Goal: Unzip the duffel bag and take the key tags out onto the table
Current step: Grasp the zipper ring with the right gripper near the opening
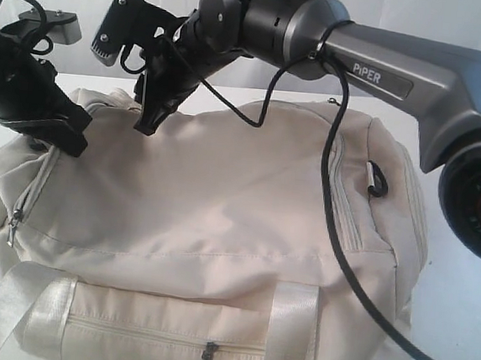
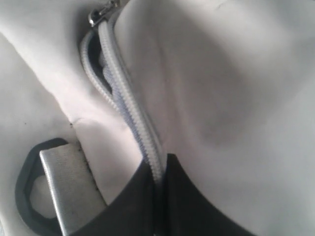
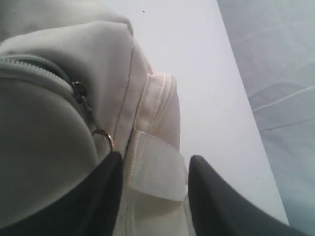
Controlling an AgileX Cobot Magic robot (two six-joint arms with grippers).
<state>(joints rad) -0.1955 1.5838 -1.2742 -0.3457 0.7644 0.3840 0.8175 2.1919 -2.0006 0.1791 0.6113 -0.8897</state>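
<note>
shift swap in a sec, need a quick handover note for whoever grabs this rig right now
Left gripper: fingers shut, pinching the large cream fabric duffel bag on a zip seam near one end.
Right gripper: open, fingers either side of a pale webbing strap, next to a dark metal zip pull with ring; nothing held.
The bag lies on the wide white flat table.
Done: bag pinned; the zip by the right gripper looks closed.
Left: catch the pull, open the zip, lift out the key tags, none in view.
</note>
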